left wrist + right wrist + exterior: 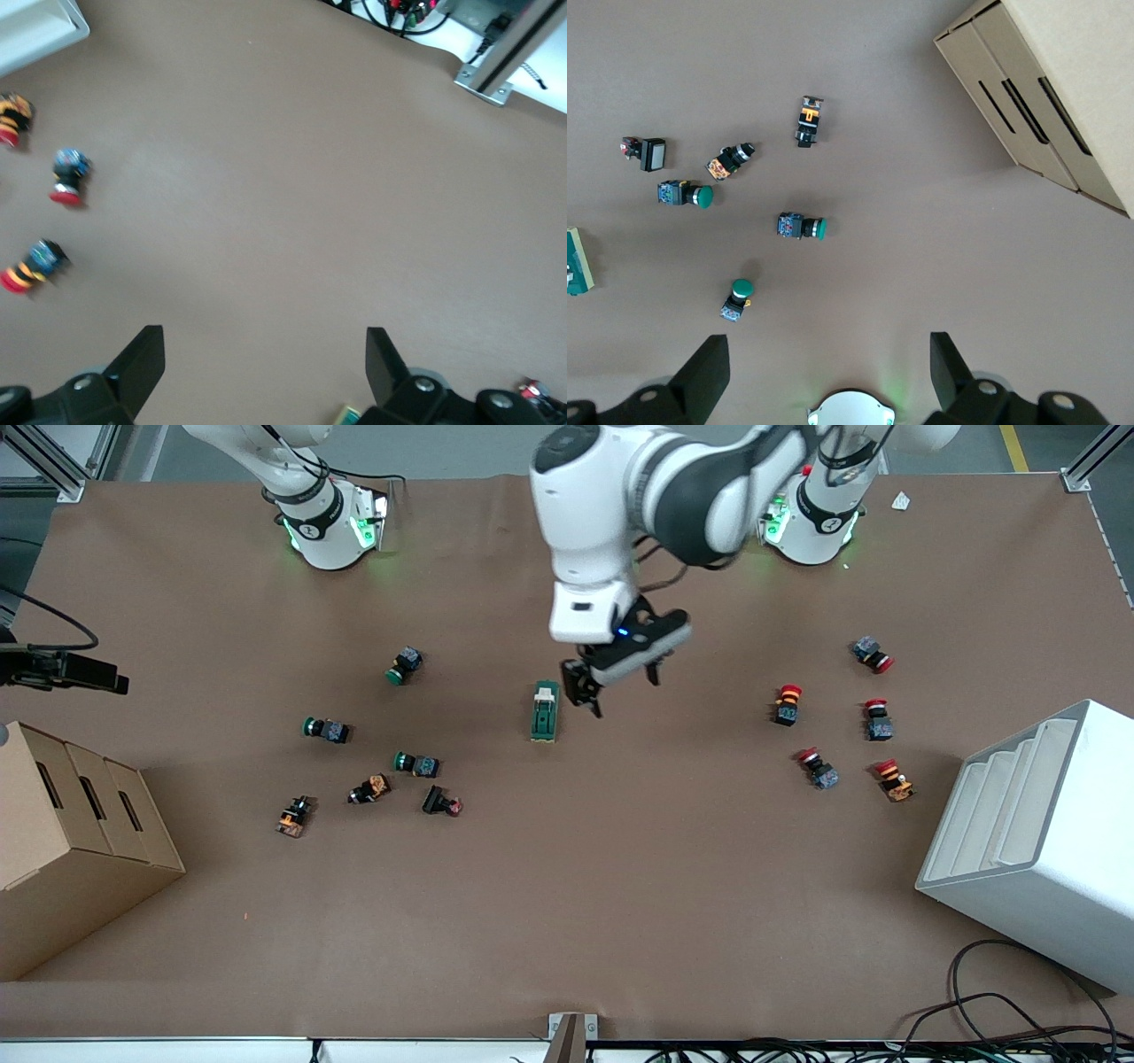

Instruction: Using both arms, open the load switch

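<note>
The load switch [544, 711], a dark-green block with a white lever piece, lies flat near the middle of the table. My left gripper [618, 683] hangs open and empty over the table just beside it, toward the left arm's end. In the left wrist view the left gripper [264, 354] has its fingers wide apart over bare table, and only a corner of the load switch [347, 414] shows by one finger. The right gripper [830, 354] is open and empty, high over the right arm's end of the table. There the load switch [578, 261] shows at the frame's edge.
Green, orange and black push buttons [416, 763] lie scattered toward the right arm's end. Red-capped buttons [787, 704] lie toward the left arm's end. A cardboard box [62, 841] and a white stepped bin [1036, 841] stand at the table's two ends.
</note>
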`<state>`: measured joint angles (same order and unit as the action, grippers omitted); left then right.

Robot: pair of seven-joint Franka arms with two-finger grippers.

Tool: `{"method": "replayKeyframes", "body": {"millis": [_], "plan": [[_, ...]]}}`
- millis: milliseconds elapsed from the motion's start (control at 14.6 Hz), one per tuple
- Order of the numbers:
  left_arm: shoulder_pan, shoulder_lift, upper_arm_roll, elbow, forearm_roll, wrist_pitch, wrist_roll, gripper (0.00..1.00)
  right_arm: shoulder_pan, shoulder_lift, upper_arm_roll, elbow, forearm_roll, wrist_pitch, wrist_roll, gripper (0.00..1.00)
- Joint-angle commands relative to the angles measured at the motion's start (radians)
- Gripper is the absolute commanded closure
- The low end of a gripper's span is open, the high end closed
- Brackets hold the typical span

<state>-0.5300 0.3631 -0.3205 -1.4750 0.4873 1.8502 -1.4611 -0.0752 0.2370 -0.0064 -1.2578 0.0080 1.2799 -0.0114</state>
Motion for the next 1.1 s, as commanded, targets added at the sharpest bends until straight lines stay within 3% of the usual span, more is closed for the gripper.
{"method": "replayKeyframes", "body": {"millis": [0, 412, 687, 1031], "plan": [[0.096, -0.013, -0.012, 0.03, -0.055, -0.052, 0.187, 0.0, -0.015, -0.074, 0.009, -0.066, 0.003, 0.016, -0.016, 0.0], [0.277, -0.056, -0.009, 0.052, -0.147, -0.081, 0.562, 0.0, 0.009, -0.255, 0.009, -0.282, -0.026, 0.13, -0.016, 0.0], [0.383, -0.105, 0.004, 0.047, -0.286, -0.085, 0.807, 0.0, 0.057, -0.289, -0.01, -0.293, -0.029, 0.122, -0.016, 0.0], [0.416, -0.186, 0.162, 0.042, -0.467, -0.183, 1.177, 0.0, 0.081, -0.312, -0.037, -0.287, -0.036, 0.107, -0.018, 0.0]]}}
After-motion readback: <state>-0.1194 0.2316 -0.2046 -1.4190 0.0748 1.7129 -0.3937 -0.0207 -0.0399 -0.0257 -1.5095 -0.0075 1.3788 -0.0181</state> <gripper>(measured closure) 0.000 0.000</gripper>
